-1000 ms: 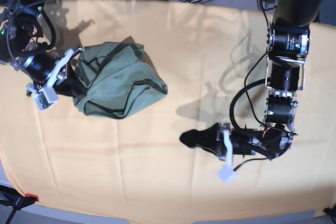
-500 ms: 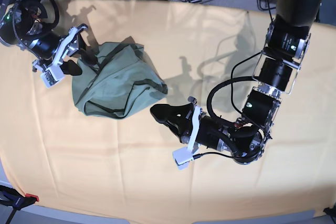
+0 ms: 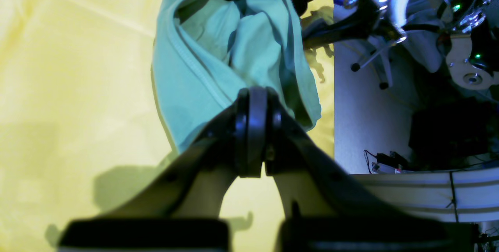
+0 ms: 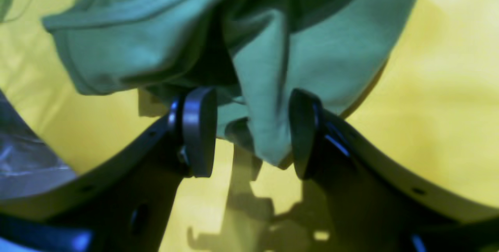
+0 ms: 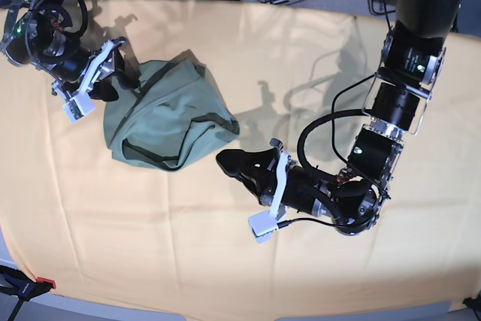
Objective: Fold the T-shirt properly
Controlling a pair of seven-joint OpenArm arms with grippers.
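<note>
Straddling a hanging fold of the T-shirt (image 4: 323, 49), the right pincer (image 4: 249, 131) has its jaws spread, cloth between the pads but not pinched.

Its dark oval pads (image 4: 199, 127) sit either side of a soft drooping fold, one pad touching the fabric, the other just clear of it. The left pincer (image 3: 255, 127) has its two pads pressed flat together with nothing between them, tips just beside the near edge of the T-shirt. In the base view the right pincer (image 5: 113, 80) is at the garment's upper left edge and the left pincer (image 5: 229, 162) lies just off its lower right corner. The T-shirt (image 5: 165, 118) is a crumpled sage-green heap with stitched hems showing, its long axis running diagonally from lower left to upper right, on the counter (image 5: 225, 261), which is covered in yellow-orange cloth.
</note>
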